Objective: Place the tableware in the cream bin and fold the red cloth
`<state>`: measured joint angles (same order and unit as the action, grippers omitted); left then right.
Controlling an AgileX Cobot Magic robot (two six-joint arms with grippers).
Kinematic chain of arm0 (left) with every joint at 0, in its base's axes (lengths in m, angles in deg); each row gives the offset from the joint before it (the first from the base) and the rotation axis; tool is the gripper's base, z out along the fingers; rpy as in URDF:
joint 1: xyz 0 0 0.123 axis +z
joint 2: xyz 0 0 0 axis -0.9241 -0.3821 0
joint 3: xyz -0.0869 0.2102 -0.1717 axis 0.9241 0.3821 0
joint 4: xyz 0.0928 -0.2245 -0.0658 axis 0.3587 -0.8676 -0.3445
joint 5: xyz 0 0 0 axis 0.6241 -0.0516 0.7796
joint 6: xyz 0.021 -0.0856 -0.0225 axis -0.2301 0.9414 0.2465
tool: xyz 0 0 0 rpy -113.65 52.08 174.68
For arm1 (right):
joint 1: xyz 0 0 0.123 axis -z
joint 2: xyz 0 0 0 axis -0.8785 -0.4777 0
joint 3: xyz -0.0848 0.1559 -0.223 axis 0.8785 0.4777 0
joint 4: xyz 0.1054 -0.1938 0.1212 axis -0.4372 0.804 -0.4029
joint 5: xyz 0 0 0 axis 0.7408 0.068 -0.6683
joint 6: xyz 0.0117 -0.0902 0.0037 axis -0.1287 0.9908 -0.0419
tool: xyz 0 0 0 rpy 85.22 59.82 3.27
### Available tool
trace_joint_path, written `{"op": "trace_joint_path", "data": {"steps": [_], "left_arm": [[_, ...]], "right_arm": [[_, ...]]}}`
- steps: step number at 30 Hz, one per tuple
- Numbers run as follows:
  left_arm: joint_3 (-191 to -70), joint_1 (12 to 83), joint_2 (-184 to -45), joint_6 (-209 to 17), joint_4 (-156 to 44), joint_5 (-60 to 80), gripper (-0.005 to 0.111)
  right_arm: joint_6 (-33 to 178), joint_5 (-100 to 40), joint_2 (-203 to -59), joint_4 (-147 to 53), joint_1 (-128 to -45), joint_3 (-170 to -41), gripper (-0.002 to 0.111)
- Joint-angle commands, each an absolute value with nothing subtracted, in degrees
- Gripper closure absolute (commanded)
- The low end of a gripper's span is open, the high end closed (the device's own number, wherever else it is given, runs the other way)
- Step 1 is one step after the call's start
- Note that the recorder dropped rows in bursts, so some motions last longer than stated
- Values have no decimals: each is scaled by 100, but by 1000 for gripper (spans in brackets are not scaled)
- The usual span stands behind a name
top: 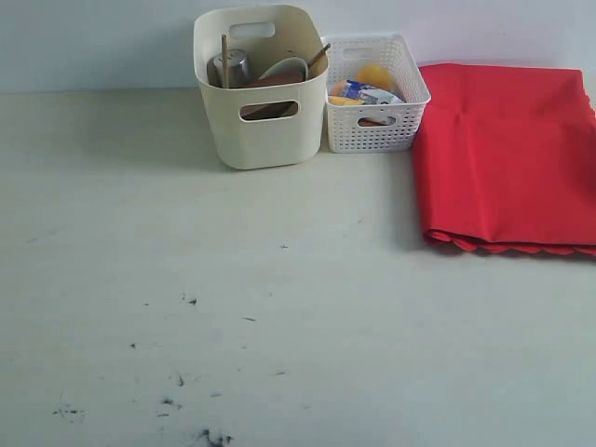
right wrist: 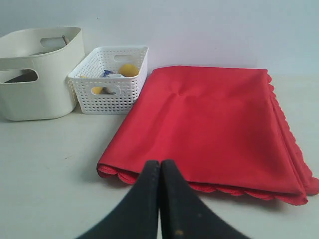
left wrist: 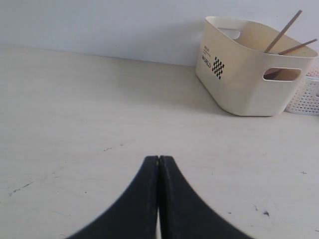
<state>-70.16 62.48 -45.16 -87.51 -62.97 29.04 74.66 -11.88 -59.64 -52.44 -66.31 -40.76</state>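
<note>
Exterior view: white basket (top: 374,136) between cream bin (top: 265,144) and red cloth (top: 507,154); left claw (left wrist: 158,160), right claw (right wrist: 160,164) clenched.

1. My left gripper (left wrist: 158,158) has two matte black fingers, smooth and unmarked. Each is broad at the base and curves inward to a narrow rounded tip.
2. My right gripper (right wrist: 160,162) looks the same, with matte black, flaring fingers. One carries a small brownish speck near its base.
</note>
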Motion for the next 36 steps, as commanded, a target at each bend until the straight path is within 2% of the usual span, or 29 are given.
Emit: {"op": "trace_joint_path", "data": {"steps": [1,36], "left_arm": [[-6999,6257,-4484,-8738,-6338,2802,107],[-6999,6257,-4484,-8738,-6338,2802,107]], "right_arm": [[7546,-1201,-5927,-5231,-6632,-4050,108],[7523,-1212,-5927,-5248,-6632,-4050,108]]}}
